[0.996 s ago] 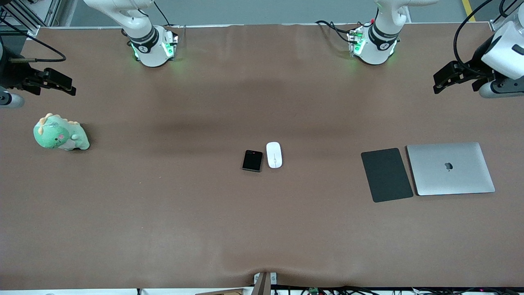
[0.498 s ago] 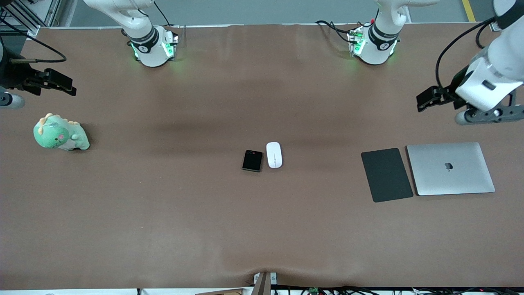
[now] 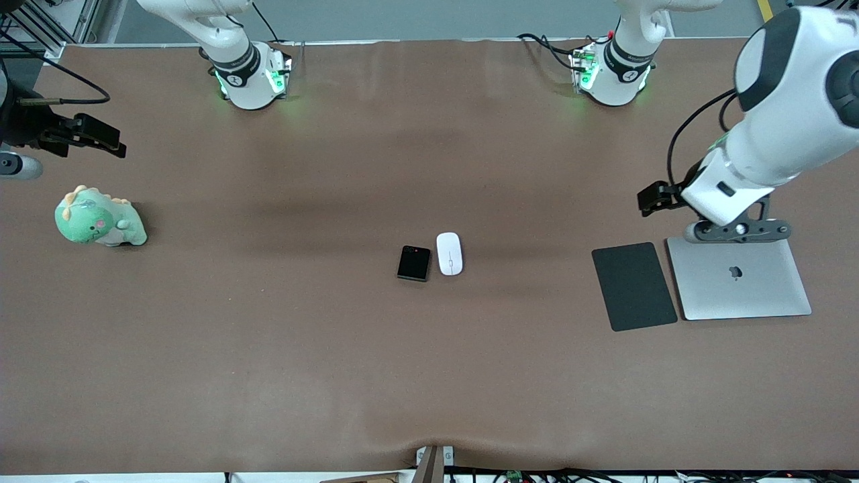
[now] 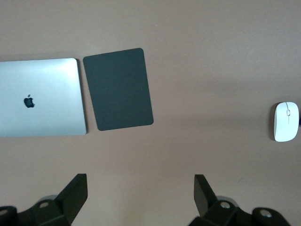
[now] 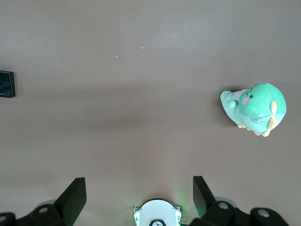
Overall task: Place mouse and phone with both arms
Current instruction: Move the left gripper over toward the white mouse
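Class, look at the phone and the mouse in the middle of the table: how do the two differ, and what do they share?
The phone is black; the mouse is white. The phone is a nearly square slab with rounded corners; the mouse is an oval with a thin grey line down its middle. The phone lies toward the right arm's end, the mouse toward the left arm's. Both lie flat on the table, side by side, held by no gripper.
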### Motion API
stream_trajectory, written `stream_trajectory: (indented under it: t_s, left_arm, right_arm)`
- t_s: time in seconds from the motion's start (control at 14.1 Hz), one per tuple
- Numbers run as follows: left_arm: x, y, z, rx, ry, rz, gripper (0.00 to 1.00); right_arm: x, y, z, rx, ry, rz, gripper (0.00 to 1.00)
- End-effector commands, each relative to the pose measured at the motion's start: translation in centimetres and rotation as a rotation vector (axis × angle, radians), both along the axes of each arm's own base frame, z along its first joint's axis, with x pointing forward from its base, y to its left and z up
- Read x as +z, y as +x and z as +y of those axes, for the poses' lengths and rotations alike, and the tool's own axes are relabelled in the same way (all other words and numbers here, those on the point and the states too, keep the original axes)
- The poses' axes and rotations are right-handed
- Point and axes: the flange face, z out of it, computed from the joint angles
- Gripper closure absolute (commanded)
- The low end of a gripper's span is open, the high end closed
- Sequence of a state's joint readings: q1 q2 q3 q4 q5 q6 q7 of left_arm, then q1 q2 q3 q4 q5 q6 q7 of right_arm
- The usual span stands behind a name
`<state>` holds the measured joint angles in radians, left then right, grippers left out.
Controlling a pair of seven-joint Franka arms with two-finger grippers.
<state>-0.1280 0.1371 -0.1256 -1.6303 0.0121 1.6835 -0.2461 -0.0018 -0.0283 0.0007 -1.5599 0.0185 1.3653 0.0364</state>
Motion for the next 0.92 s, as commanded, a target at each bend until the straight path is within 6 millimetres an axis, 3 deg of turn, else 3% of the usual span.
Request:
stream_trajectory:
  t_s: [0.0,0.57,0.85]
  left_arm:
    - [-2.4,0.3,-3.6,0.039,-0.02,-0.002,0.0]
    - [-12.3,-0.4,-16.8,0.173,-0.021,-0.022,0.0]
    - [-17.1,-1.4,-21.8,0.199,-0.035,-0.033,0.0]
  right_arm:
    - [-0.1,0.0,-0.1,0.001,-0.001,0.004,0.0]
    - [-0.7,0.2,0.1,0.004,0.0,0.016,0.0]
    - [-0.8,0.3,0.2,0.007,0.0,0.019,0.0]
